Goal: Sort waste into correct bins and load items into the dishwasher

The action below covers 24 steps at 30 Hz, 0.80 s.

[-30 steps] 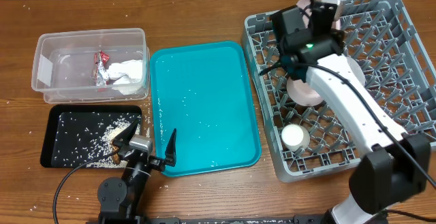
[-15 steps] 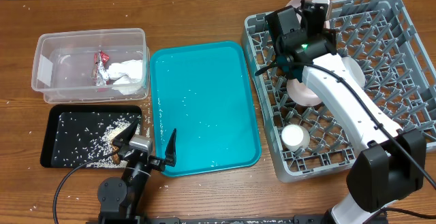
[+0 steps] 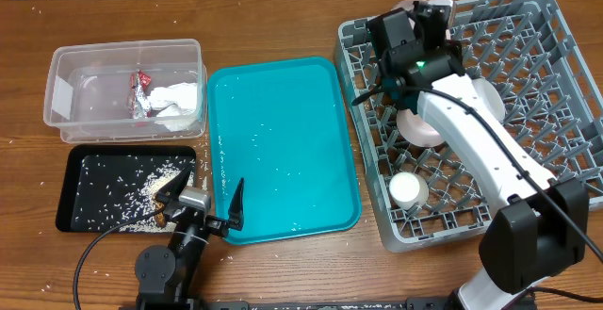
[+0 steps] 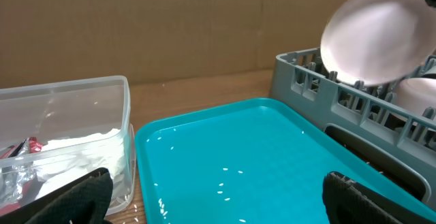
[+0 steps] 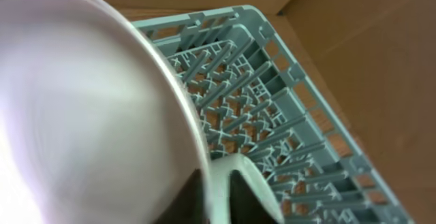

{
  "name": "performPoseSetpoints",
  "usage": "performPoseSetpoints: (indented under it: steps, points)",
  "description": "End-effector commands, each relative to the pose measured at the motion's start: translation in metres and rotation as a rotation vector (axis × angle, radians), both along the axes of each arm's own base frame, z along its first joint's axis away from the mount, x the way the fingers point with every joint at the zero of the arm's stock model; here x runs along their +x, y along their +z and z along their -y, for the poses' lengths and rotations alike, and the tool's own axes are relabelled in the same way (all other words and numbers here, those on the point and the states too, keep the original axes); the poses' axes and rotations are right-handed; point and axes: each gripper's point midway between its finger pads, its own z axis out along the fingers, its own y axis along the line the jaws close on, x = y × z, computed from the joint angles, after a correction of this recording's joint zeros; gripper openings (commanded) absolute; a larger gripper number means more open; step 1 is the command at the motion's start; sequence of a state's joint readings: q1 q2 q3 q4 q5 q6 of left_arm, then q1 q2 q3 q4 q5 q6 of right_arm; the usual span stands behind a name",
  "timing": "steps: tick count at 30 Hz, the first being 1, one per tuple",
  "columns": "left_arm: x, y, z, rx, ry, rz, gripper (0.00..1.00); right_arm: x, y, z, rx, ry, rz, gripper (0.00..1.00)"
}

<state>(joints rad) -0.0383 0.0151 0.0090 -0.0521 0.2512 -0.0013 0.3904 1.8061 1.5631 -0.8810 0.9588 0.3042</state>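
Counter [image 3: 283,27] of brown wood, flecked with stray white grains, was backed by a cardboard wall [image 4: 170,26]. At the far left a clear tub [image 3: 58,91] held a red wrapper [image 3: 141,91] beside a white tissue [image 3: 179,98]. Just nearer, a black tray [image 3: 68,202] carried rice-like grains [image 3: 155,186], densest toward its right end. A teal tray [image 3: 283,140] lay in the middle with a few grains on it. At the right, the grey dish rack [image 3: 556,84] contained a pale bowl [image 3: 419,126], partly hidden beneath the right arm, and a white cup [image 3: 407,189] near its front left corner. The right end effector [image 3: 426,18] was letting go of the rim of the plate [image 4: 375,40], tilted on edge above the rack's far left corner; contact with the pegs could not be made out. The left end effector [image 3: 207,197] stood spread wide, holding nothing, at the teal tray's near left corner. The right wrist view of the plate was blurred.
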Motion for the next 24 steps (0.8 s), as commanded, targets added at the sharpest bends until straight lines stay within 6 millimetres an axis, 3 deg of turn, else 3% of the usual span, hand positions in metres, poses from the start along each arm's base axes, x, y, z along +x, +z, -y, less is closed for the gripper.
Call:
performPoseSetpoints:
  steps: [1, 10, 14, 16, 20, 22, 24]
  points:
    - [0.0, 0.001, 0.0, -0.014, 0.0, 0.004, 1.0, -0.005, 0.007, -0.005, -0.076, -0.007, 0.011, 0.27]
    - [0.0, 0.001, 0.0, -0.014, 0.0, 0.004, 1.0, -0.022, 0.038, -0.052, -0.088, 0.098, 0.088, 0.28]
    - [0.0, 0.001, 0.0, -0.014, 0.0, 0.004, 1.0, -0.045, 0.045, -0.116, 0.121, 0.318, 0.066, 0.37]
    - [0.0, 0.001, 0.0, -0.014, 0.0, 0.004, 1.0, -0.061, 0.034, -0.161, 0.318, 0.485, -0.02, 0.48]
    - [0.0, 0.001, 0.0, -0.013, 0.0, 0.004, 1.0, -0.103, 0.011, -0.238, 0.689, 0.762, -0.257, 0.55]
    - [0.0, 0.001, 0.0, -0.014, 0.0, 0.004, 1.0, -0.126, 0.004, -0.267, 0.839, 0.861, -0.374, 0.63]
    - [0.0, 0.001, 0.0, -0.014, 0.0, 0.004, 1.0, -0.137, 0.0, -0.277, 0.901, 0.895, -0.436, 0.63]
